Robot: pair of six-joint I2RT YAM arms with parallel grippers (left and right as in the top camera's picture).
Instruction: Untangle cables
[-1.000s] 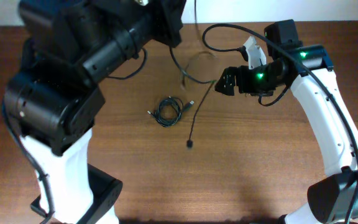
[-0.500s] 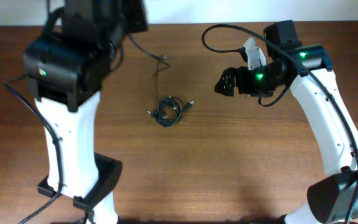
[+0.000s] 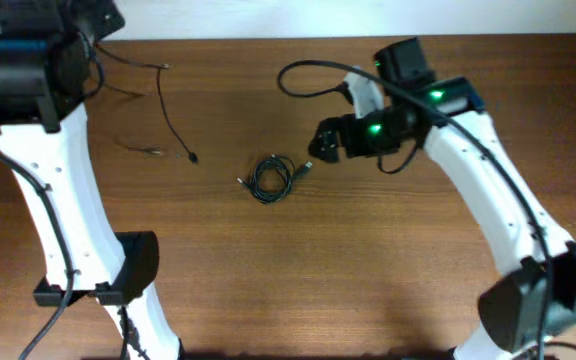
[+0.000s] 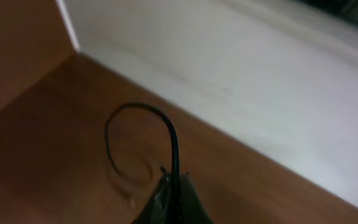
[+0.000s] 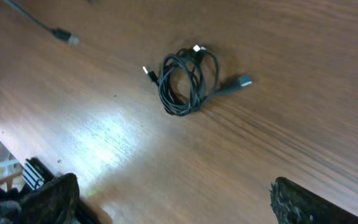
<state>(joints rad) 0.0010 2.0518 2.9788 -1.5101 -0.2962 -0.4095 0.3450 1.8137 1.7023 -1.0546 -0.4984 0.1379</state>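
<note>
Cable bundle (image 3: 271, 178) coiled mid-desk, just beside right end effector (image 3: 320, 143) spread wide open, likely poised to grab it; left end effector (image 4: 168, 198) pinched shut on loose strand (image 4: 173, 143), held off toward far-left desk corner, apparently to keep it separated.

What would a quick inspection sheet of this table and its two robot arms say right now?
surface: brown wood-grain table.
job's things: coiled cable bundle lying mid-table; loose cable looping at the left.
clutter: nothing seen.
grippers: left jaws shut on the loose cable; right jaws open, near the coiled cable bundle, not touching it.
cables: thick black arm cable arching over the right arm.
surroundings: white wall behind the table.
</note>
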